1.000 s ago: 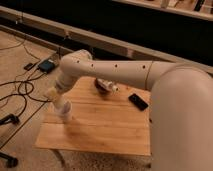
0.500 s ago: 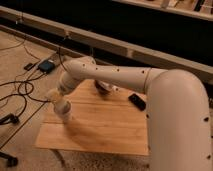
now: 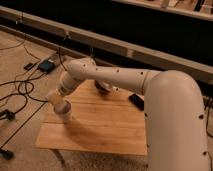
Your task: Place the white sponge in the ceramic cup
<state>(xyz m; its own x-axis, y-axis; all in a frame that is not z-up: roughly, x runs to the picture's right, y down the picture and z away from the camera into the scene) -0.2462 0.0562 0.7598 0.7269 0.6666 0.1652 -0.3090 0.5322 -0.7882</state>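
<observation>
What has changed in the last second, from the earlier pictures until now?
Very little. The arm's elbow drifted slightly toward the table's middle, while the gripper stayed at the ceramic cup near the table's left edge. No grasp or release is visible. The wooden table, black phone and dark round object did not move.
</observation>
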